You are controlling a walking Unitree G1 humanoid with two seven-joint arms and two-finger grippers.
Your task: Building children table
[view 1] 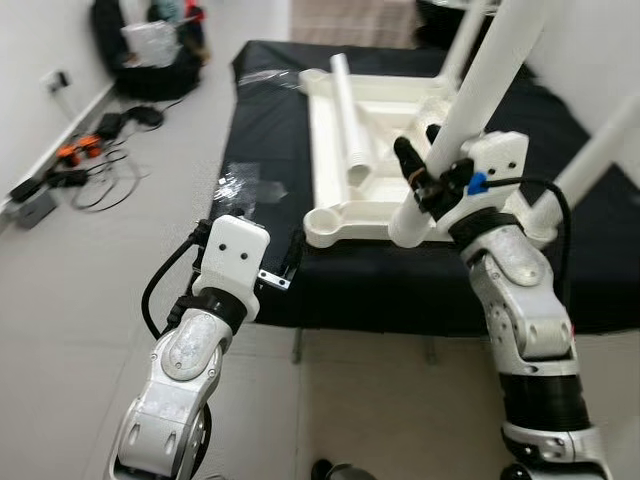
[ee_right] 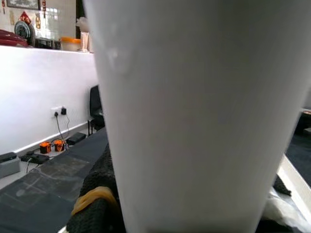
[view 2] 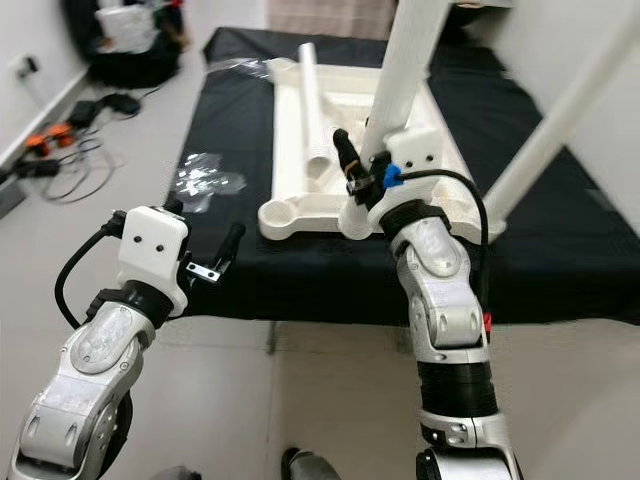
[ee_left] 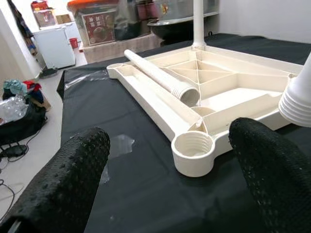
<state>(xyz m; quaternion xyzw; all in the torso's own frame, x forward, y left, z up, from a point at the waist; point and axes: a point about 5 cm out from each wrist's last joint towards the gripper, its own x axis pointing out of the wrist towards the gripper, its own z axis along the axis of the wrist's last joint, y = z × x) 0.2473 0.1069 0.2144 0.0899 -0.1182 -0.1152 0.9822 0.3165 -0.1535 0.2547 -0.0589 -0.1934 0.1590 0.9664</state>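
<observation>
Your right end effector [view 1: 432,178] was clamped on a leg [view 1: 470,105] near its socket; the left end effector [view 1: 285,262] hung open, empty, near the tabletop [view 1: 330,215].

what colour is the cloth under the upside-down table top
Black; the cloth shows best in the left wrist view.

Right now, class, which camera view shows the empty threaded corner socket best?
Left wrist view: the empty threaded corner socket sits close, its threads visible. Both eye views show it smaller, from above, without visible threads.
</observation>
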